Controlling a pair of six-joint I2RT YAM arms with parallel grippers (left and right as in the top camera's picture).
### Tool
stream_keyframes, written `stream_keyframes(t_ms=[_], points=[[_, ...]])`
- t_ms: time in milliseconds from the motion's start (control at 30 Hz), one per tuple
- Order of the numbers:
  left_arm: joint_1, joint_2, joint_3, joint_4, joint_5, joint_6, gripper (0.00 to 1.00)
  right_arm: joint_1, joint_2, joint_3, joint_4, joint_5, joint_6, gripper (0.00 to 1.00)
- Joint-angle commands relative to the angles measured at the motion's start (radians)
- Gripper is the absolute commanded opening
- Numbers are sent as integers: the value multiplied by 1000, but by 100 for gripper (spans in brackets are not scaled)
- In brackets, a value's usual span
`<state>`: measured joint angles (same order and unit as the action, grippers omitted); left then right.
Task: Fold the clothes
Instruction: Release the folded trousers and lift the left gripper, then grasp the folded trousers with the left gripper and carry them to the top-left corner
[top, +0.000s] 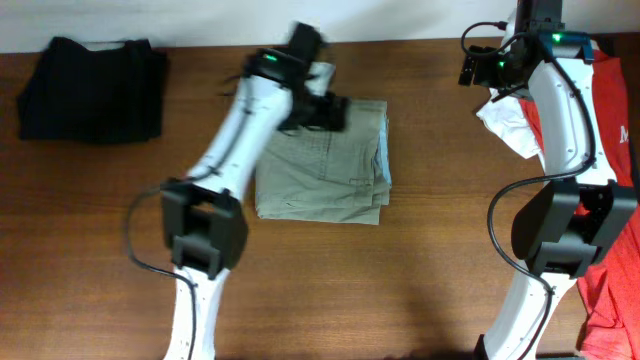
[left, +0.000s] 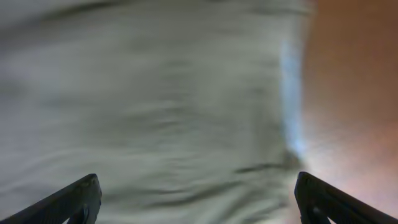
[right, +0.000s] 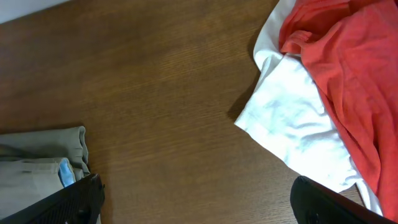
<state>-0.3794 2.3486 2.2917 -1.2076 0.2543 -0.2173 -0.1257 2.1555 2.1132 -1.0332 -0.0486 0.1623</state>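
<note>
Folded khaki trousers (top: 325, 170) lie at the table's middle, with a light blue lining showing at their right edge. My left gripper (top: 322, 110) hovers over their far edge, open and empty; in the left wrist view the blurred khaki cloth (left: 161, 99) fills the frame between the fingertips (left: 199, 205). My right gripper (top: 485, 70) is open and empty above bare wood at the back right (right: 199, 202). A white garment (right: 292, 130) and a red garment (right: 348, 62) lie beside it. The trousers' corner shows in the right wrist view (right: 43, 155).
A folded black garment (top: 92, 88) lies at the back left. The red cloth (top: 610, 150) hangs along the right edge of the table (top: 400, 290), with the white garment (top: 512, 125) under its far end. The wall runs along the back edge.
</note>
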Motion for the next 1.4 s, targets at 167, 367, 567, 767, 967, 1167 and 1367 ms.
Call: stream_keyframes(t_ms=[167, 367, 567, 767, 967, 1167, 1367], points=[[320, 22, -135, -47, 214, 160, 99, -6, -6, 11, 0, 8, 11, 99], [323, 24, -383, 121, 365, 211, 99, -6, -6, 11, 0, 8, 11, 99], [275, 26, -542, 275, 408, 210, 53, -6, -6, 11, 0, 8, 11, 99], [274, 26, -441, 210, 190, 75, 1, -6, -6, 11, 0, 8, 11, 99], [370, 26, 47, -17, -80, 76, 1, -6, -6, 11, 0, 8, 11, 99], [528, 26, 206, 76, -176, 140, 1, -6, -6, 11, 0, 8, 11, 99], [631, 26, 213, 215, -181, 174, 1, -6, -6, 11, 0, 8, 11, 99]])
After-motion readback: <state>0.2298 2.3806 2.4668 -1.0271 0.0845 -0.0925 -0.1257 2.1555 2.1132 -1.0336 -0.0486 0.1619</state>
